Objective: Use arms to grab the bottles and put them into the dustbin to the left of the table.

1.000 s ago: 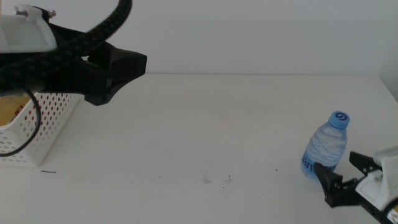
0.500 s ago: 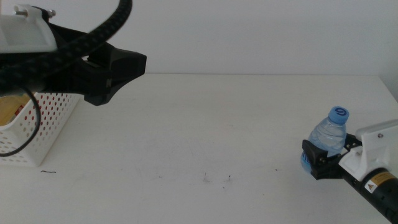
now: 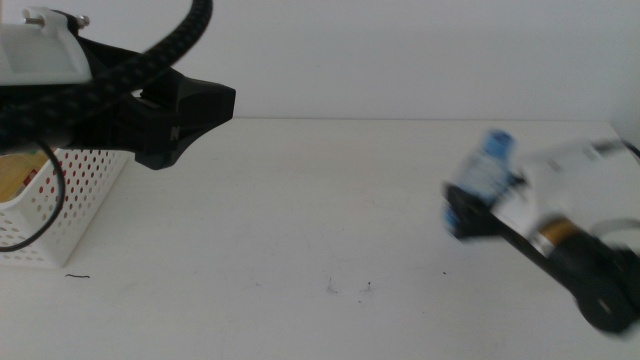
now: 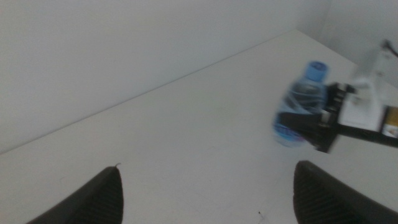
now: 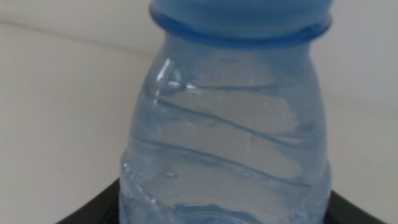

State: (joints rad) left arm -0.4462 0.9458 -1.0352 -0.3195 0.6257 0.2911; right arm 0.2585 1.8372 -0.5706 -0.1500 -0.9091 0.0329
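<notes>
- We see a wide white table [image 3: 330,210] running back to a plain pale wall, with a few small dark specks near its front edge.
- The right gripper [image 3: 468,212] comes in from the right side of the middle view, its dark jaws closed around the lower body of the small clear water bottle [image 3: 483,178].
- The bottle and the gripper are smeared with motion blur in the middle view, so we cannot tell whether the bottle's base touches the table.
- In the right wrist view the water bottle [image 5: 227,143] fills nearly the whole frame — blue cap at the top, ribbed clear body below — with the dark jaws showing just at its lower sides.
- The left wrist view shows the same bottle [image 4: 298,106] tilted a little, held at its lower half by the right gripper [image 4: 311,124], with the white housing of the right arm behind it.
- The left gripper [image 4: 205,193] shows its two dark jaws set wide apart with nothing between them; only bare tabletop lies beyond.
- In the middle view the left arm [image 3: 150,105] hangs at the upper left, trailing a thick black cable, above the dustbin.
- The dustbin [image 3: 75,195] — a white perforated basket — stands at the table's left edge, well apart from the bottle, with something yellow visible inside.
</notes>
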